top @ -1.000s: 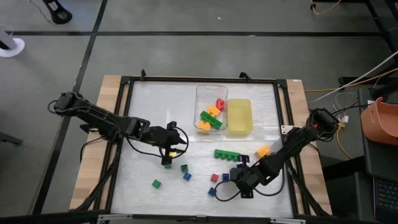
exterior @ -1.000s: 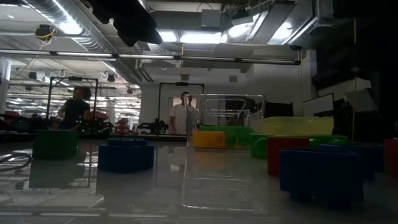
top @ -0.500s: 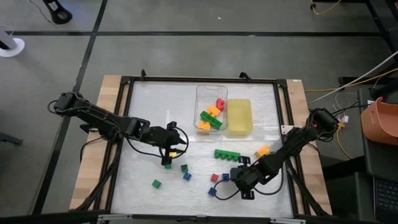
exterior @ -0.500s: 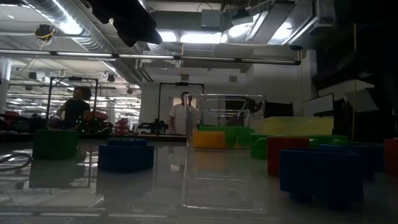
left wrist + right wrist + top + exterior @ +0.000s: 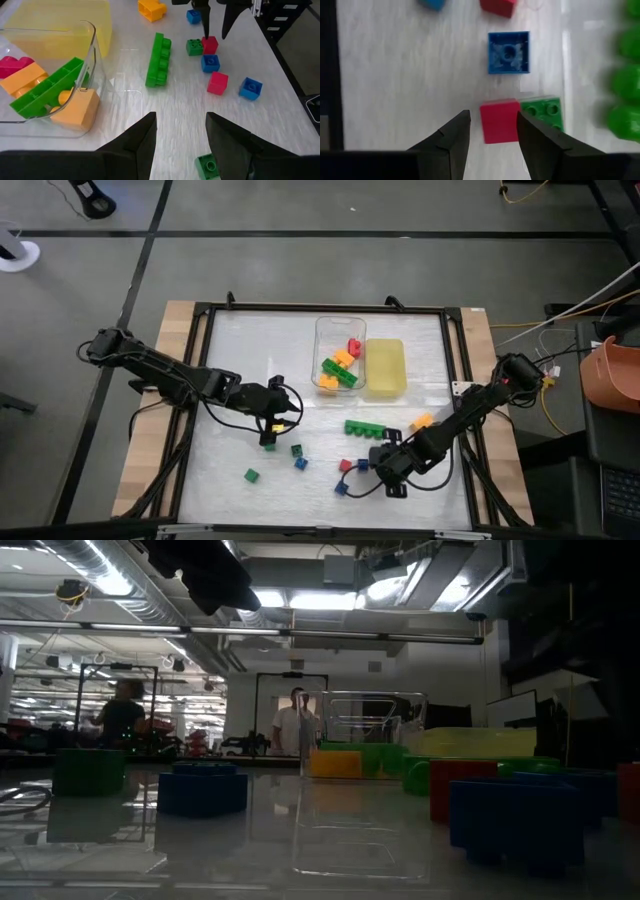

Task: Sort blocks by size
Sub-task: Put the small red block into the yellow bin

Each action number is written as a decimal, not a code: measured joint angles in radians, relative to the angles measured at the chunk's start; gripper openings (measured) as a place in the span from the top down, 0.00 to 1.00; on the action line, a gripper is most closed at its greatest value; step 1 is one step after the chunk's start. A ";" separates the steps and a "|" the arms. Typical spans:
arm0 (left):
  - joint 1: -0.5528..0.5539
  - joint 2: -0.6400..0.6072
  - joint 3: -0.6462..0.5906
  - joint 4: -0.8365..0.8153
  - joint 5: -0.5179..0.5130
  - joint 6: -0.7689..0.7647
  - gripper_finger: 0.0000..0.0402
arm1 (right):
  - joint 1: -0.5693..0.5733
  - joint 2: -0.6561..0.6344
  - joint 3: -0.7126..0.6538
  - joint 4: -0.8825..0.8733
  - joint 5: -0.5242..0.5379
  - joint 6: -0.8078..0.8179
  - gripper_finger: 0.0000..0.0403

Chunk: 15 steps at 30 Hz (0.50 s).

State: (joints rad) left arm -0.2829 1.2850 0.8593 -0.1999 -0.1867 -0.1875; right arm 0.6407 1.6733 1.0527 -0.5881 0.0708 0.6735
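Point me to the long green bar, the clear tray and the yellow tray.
long green bar (image 5: 158, 60), left wrist view, studded top
clear tray (image 5: 321, 352), high view, left rim
yellow tray (image 5: 385, 367), high view, bare floor

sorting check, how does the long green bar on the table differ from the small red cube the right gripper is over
The long green bar is a stretched row of studs; the small red cube is a single compact block. The bar is green, the cube red. The bar lies apart from other pieces, while the cube touches a small green brick, with the right gripper open just above it. Both lie loose on the table, outside the trays.
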 joint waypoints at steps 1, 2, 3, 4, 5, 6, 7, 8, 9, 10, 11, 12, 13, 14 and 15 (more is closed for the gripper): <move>0.000 0.000 0.000 0.000 0.000 0.000 0.61 | 0.000 0.000 0.000 -0.001 0.007 0.000 0.59; 0.000 0.000 0.000 0.000 0.000 0.000 0.61 | 0.000 0.002 0.000 -0.001 0.008 0.000 0.59; 0.000 0.000 0.000 0.000 0.000 0.000 0.61 | 0.000 0.002 0.000 -0.001 0.008 0.000 0.59; 0.000 0.000 0.000 0.000 0.000 0.000 0.61 | 0.000 0.002 0.000 0.000 0.008 0.000 0.59; 0.000 0.000 0.000 -0.001 0.000 0.000 0.61 | 0.000 0.002 0.000 0.002 0.008 0.000 0.59; 0.000 0.000 0.000 -0.001 0.000 0.000 0.61 | -0.004 0.002 0.000 0.007 0.008 0.001 0.59; 0.000 0.000 0.000 -0.001 0.000 0.000 0.61 | -0.009 0.002 0.000 0.016 0.007 0.008 0.59; 0.000 0.000 0.000 -0.001 0.000 0.000 0.61 | -0.013 0.003 0.000 0.023 0.006 0.020 0.59; 0.000 0.000 0.000 -0.001 0.000 0.000 0.61 | -0.014 0.002 0.000 0.026 0.004 0.033 0.59; 0.000 0.000 0.000 -0.001 0.000 0.000 0.61 | -0.015 0.003 0.000 0.029 0.004 0.048 0.59; 0.000 0.000 0.000 -0.001 0.000 0.000 0.61 | -0.015 0.003 0.000 0.033 0.003 0.052 0.59; 0.000 0.000 0.000 -0.001 0.000 0.000 0.61 | -0.015 0.003 0.000 0.034 0.003 0.052 0.59; 0.000 0.000 0.000 -0.001 0.000 0.000 0.61 | -0.014 0.003 0.000 0.034 -0.002 0.052 0.59; 0.000 0.000 0.000 -0.001 0.000 0.000 0.61 | -0.014 0.003 0.000 0.033 -0.008 0.052 0.59; 0.000 0.000 0.000 -0.001 0.000 0.000 0.61 | -0.014 0.003 0.000 0.034 -0.016 0.053 0.59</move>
State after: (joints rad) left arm -0.2829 1.2854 0.8593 -0.2012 -0.1867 -0.1874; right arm 0.6271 1.6768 1.0527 -0.5545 0.0548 0.7263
